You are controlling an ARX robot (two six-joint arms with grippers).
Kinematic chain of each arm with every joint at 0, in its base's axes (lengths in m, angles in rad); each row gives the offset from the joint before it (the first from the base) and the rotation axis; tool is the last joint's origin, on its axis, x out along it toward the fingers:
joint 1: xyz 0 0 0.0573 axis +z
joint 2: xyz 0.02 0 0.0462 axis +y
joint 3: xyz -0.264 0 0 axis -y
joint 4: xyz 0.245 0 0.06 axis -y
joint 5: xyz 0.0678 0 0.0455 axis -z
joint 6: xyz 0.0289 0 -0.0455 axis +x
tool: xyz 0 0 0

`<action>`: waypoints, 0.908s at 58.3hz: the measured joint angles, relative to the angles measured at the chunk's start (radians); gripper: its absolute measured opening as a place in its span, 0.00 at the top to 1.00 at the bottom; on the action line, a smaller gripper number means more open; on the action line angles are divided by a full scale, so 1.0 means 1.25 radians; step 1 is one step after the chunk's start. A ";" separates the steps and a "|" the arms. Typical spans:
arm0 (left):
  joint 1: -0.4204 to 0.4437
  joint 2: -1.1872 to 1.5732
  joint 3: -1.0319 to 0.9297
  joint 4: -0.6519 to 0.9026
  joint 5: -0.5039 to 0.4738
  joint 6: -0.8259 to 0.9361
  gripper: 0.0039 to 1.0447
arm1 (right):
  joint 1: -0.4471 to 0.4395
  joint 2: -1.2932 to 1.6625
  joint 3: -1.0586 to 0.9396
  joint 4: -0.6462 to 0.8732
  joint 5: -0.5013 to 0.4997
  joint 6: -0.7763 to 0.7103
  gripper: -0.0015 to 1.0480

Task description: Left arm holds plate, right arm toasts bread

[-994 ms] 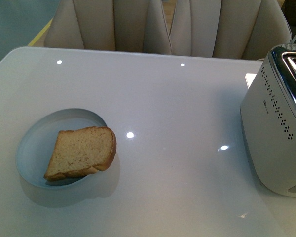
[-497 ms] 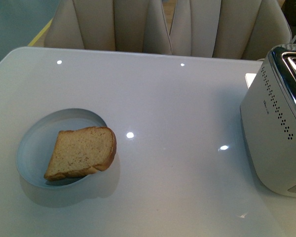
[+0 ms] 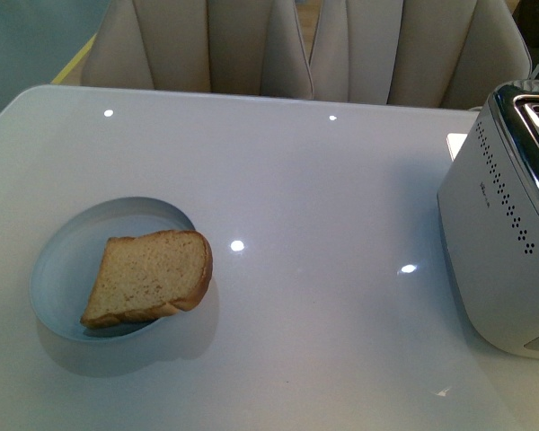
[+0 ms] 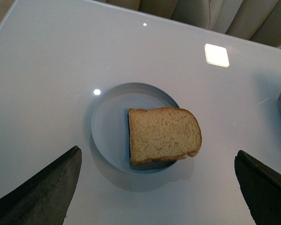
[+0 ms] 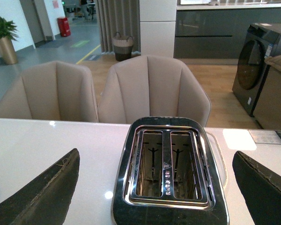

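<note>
The pale blue plate (image 3: pixel 67 260) sits on the white table at the front left. The bread (image 3: pixel 150 277) lies on it, its rounded end hanging over the plate's right rim. Neither arm shows in the front view. In the left wrist view the plate (image 4: pixel 107 122) and bread (image 4: pixel 163 135) lie ahead of my open left gripper (image 4: pixel 159 187), whose black fingers (image 4: pixel 42 192) stand wide apart, clear of both. My right gripper (image 5: pixel 157 192) is open short of the chrome toaster (image 5: pixel 168 171), which lies ahead of it; both slots are empty.
The toaster (image 3: pixel 508 233) stands at the table's right edge. Beige chairs (image 3: pixel 296 49) line the far side of the table. In the right wrist view a washing machine (image 5: pixel 264 65) and a room lie beyond the chairs.
</note>
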 joint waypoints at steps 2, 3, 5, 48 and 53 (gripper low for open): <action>0.006 0.107 0.014 0.083 -0.010 0.021 0.07 | 0.000 0.000 0.000 0.000 0.000 0.000 0.08; 0.010 0.150 0.021 0.114 -0.016 0.031 0.07 | 0.000 0.000 0.000 0.000 0.000 0.000 0.08; 0.021 0.259 0.040 0.186 -0.033 0.052 0.07 | 0.000 0.000 0.000 0.000 0.000 0.000 0.08; -0.069 1.011 0.287 0.443 -0.233 0.013 0.07 | 0.000 0.000 0.000 0.000 0.000 0.000 0.08; -0.093 1.069 0.338 0.437 -0.256 -0.011 0.07 | 0.000 0.000 0.000 0.000 0.000 0.000 0.08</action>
